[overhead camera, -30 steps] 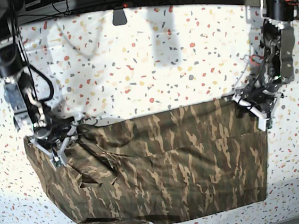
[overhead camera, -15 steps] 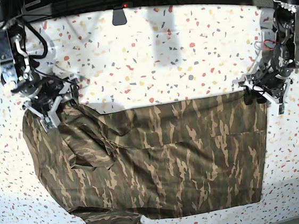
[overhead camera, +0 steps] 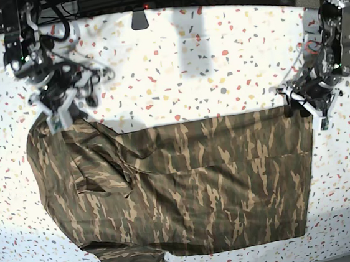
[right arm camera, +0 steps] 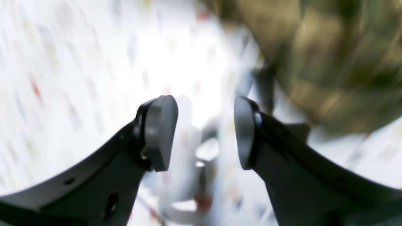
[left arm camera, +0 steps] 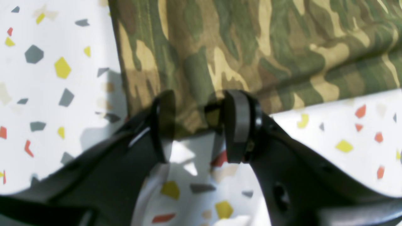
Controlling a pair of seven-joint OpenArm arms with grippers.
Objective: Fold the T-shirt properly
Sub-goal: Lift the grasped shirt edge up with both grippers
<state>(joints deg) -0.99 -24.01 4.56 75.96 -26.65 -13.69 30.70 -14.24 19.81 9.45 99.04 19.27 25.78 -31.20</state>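
Across the speckled white table (overhead camera: 186, 61) the soft camouflage T-shirt (overhead camera: 187, 186) lies lengthwise left-right, sleeves left; my left gripper (left arm camera: 198, 122) and right gripper (right arm camera: 204, 131) both gape, holding nothing.

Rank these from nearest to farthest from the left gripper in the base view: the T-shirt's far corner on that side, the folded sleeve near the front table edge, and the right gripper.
1. T-shirt far corner: right beside the left gripper, view's right.
2. Folded sleeve: near front edge, view's lower left.
3. Right gripper: across the table, view's upper left.
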